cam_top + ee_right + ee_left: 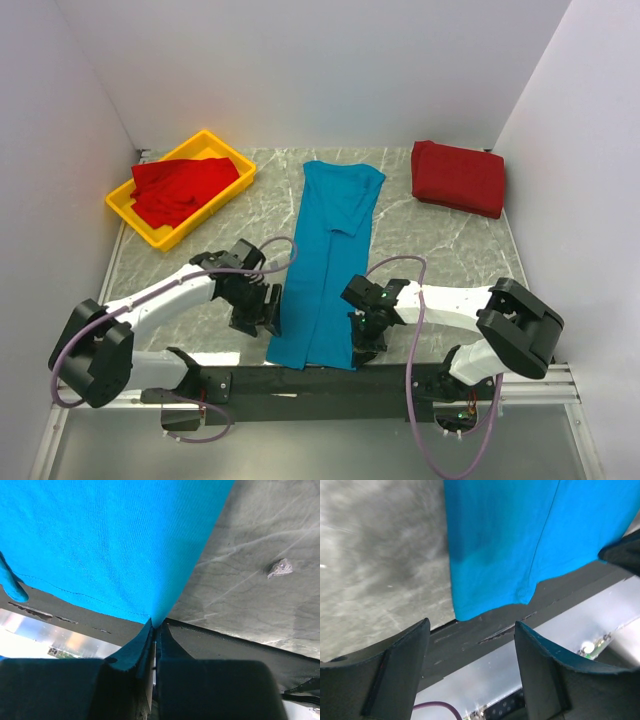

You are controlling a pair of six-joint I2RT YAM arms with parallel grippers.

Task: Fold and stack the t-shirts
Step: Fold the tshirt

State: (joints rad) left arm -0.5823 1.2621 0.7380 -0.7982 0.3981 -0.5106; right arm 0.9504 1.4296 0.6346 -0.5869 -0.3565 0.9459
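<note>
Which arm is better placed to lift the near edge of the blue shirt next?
Right: the right gripper is shut on a near corner of the blue shirt; the left gripper stands open by the other corner, holding nothing.

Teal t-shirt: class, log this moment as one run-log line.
teal t-shirt: folded lengthwise, lying flat | right pincer: shut on near right corner | left pincer: open by near left corner, no grip

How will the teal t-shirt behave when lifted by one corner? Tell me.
Probably floppy: the teal t-shirt lies flat in a long folded strip with a wavy hem. Likely to sag and trail, since the right gripper pinches just one near corner.
</note>
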